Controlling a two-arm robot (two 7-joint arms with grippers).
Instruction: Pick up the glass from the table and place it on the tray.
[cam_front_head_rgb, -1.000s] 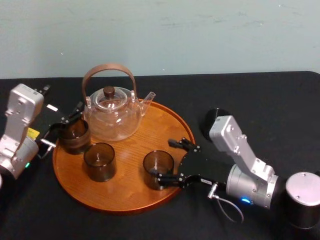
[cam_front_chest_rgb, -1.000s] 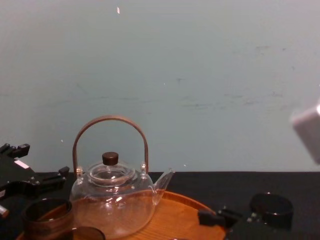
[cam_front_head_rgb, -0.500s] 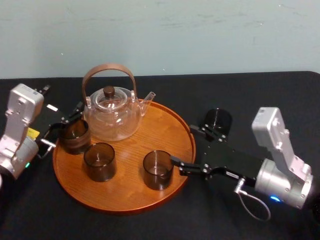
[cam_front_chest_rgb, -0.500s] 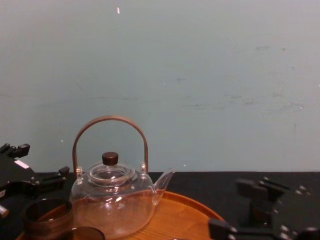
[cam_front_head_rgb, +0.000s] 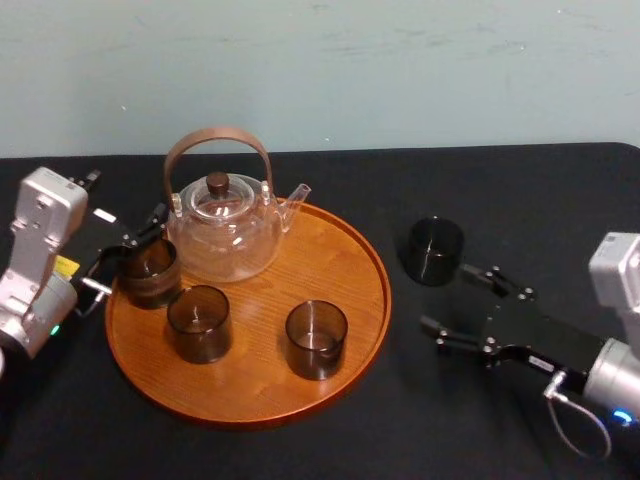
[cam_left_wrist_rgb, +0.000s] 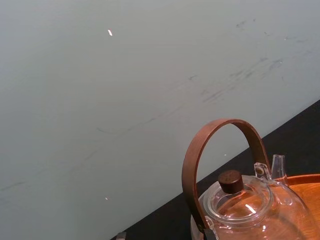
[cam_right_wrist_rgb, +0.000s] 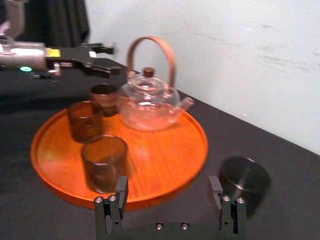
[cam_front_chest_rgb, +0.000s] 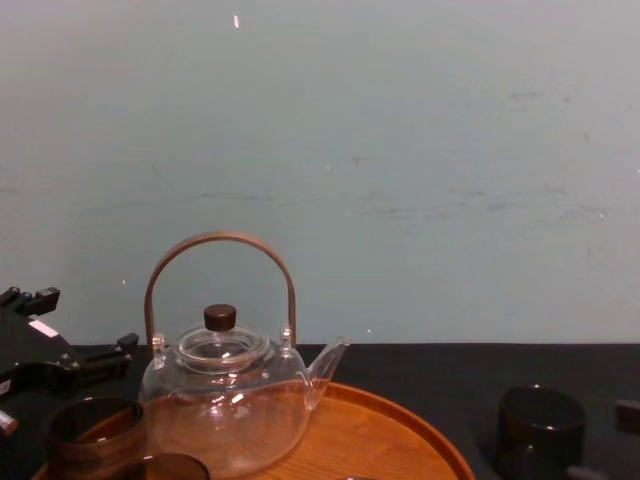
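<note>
Your right claw (cam_front_head_rgb: 476, 311) hovers over the black cloth-covered worktop (cam_front_head_rgb: 300, 450), to the right of the large round orange-brown wooden tray (cam_front_head_rgb: 345, 255). Its fingers are spread wide and grip nothing. The right wrist view shows the two fingers (cam_right_wrist_rgb: 121, 189) well apart, with the tray beyond them.

The dark smoky drinking glass (cam_front_head_rgb: 434, 250) you are after stands upright on the worktop, just right of the tray's rim and clear of it. It sits near the right claw, on the claw's far side, and they are not touching. From the chest view it stands at the lower right (cam_front_chest_rgb: 541, 430).

On the tray stand a clear glass teapot with a brown hoop handle (cam_front_head_rgb: 225, 230) and three more dark glasses: one at the front (cam_front_head_rgb: 316, 338), one at the middle left (cam_front_head_rgb: 198, 322) and one by the left rim (cam_front_head_rgb: 150, 270).

Your left claw (cam_front_head_rgb: 122, 252) sits at the tray's left edge with its fingers apart, just beside that left-rim glass. You cannot tell whether they touch.
</note>
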